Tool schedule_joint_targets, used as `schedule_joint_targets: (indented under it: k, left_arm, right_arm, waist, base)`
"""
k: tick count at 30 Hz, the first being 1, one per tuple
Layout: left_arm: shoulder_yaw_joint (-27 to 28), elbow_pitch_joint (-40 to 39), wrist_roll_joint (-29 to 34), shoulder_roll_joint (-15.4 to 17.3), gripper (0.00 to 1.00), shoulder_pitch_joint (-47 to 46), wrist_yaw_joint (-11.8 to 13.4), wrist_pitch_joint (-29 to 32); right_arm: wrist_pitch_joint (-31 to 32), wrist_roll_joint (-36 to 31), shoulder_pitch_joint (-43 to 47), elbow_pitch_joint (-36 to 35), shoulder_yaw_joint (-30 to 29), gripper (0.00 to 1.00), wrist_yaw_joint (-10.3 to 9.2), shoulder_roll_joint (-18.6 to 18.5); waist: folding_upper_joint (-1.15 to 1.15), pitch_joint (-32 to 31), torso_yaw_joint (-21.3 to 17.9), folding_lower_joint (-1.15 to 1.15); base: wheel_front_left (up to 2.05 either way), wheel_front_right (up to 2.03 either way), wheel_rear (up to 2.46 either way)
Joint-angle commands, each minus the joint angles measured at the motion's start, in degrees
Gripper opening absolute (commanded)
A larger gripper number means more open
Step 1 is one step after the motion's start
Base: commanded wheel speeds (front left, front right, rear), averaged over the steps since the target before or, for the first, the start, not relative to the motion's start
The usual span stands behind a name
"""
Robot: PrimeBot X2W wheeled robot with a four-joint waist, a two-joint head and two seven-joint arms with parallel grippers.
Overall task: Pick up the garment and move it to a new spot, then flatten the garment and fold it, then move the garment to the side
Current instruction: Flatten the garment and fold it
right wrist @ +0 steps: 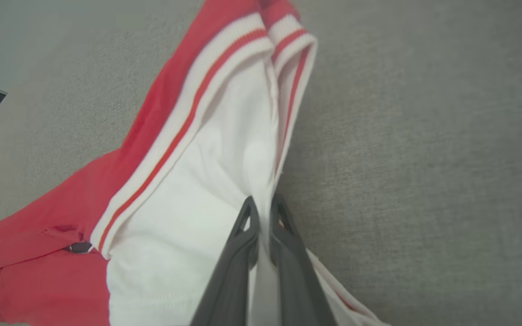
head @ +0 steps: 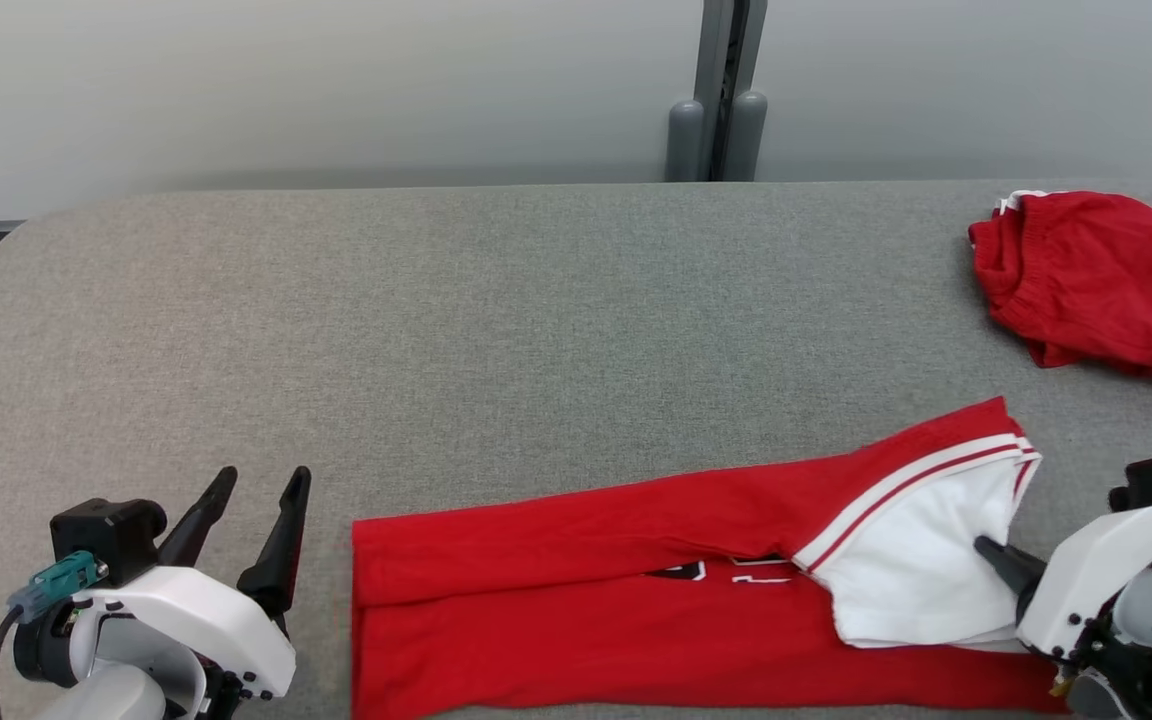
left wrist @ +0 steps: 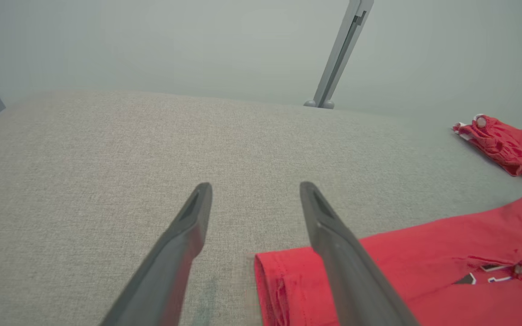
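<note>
Pinching white flap [right wrist: 224,172] of red garment [head: 636,600], right tool [right wrist: 264,203] closed at 4 o'clock. Garment lies on bench [head: 486,330], 6 o'clock. Left tool [head: 264,478] open beside it, 8 o'clock. Best: carry flap low toward 9 o'clock, edges aligned.

The garment [head: 586,600] lies stretched left to right along the near edge of the worktop [head: 496,300], with its right end turned back over itself. The left gripper [head: 266,475] is just beside the garment's left end, apart from it. The right gripper [head: 983,545] is at the garment's right end, with the turned-back edge between its fingers. A bundled cloth [head: 1096,280] lies at the far right, well apart from the garment. A post [head: 721,100] stands behind the worktop's far edge.
</note>
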Motion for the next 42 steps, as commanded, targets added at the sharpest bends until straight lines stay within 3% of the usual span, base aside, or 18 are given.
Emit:
schedule_joint_targets:
  k: [1, 9, 17, 24, 32, 42]
  left_arm:
    - [0.64, -0.06, 0.98, -0.19, 1.00, 0.35, -0.36, -0.17]
    - [4.02, 0.01, 4.08, -1.98, 1.00, 1.88, -0.69, -0.17]
    - [6.85, 0.71, 6.75, -4.04, 1.00, 3.59, -1.32, -0.16]
    - [10.35, 0.97, 10.31, -6.04, 1.00, 5.35, -2.16, -0.14]
    - [14.51, 2.18, 13.21, -9.40, 1.00, 8.74, -4.04, -0.14]
    - [15.60, 4.65, 15.64, -12.09, 1.00, 9.51, -6.09, -0.13]
  right_arm:
    - [0.52, -0.94, -0.27, -1.02, -1.43, 0.00, 0.00, -1.09]
    - [3.28, -5.83, -1.12, -5.70, -7.37, 0.00, 0.01, -3.65]
    - [6.43, -7.45, -1.26, -10.84, -9.61, 0.00, 0.01, -3.15]
    - [10.22, -3.06, -1.15, -16.08, -8.36, 0.00, 0.01, -1.91]
    - [14.10, 4.91, 2.40, -21.50, -4.99, 0.00, 0.01, 0.81]
    - [12.95, 13.67, 4.74, -18.65, -1.02, 0.00, 0.02, 2.30]
  waist:
    - [0.00, -0.16, -0.41, 0.00]
    - [0.00, -1.31, -2.40, 0.00]
    - [0.00, -2.16, -3.62, 0.00]
    - [0.00, -3.13, -3.12, 0.00]
    - [0.00, -3.64, 0.31, 0.00]
    - [0.00, -4.02, 6.12, 0.00]
  base:
    - [0.00, 0.00, 0.00]
    - [0.00, 0.00, 0.00]
    - [0.00, 0.00, 0.00]
    - [0.00, 0.00, 0.00]
    - [0.00, 0.00, 0.00]
    - [0.00, 0.00, 0.00]
